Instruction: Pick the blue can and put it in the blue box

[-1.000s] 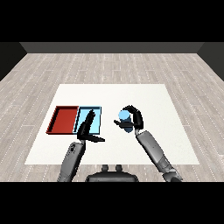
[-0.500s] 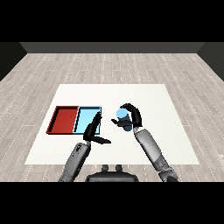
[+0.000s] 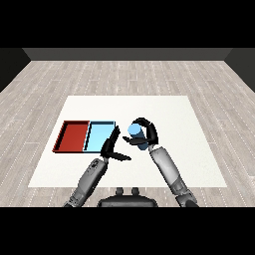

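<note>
My right hand [image 3: 147, 133] is curled round the blue can [image 3: 134, 131], which it holds above the table just right of the light blue tray [image 3: 98, 136]. The can's pale blue top faces toward the tray. The red tray [image 3: 72, 136] lies against the blue tray's left side. My left hand [image 3: 111, 145] hovers at the blue tray's near right corner, fingers straight and thumb spread, holding nothing.
Both trays sit on the left half of the white table [image 3: 189, 124]. Wooden floor surrounds the table.
My right hand has carried the blue can leftward, closer to the blue tray. My left hand has shifted slightly right and nearer, off the tray's middle.
</note>
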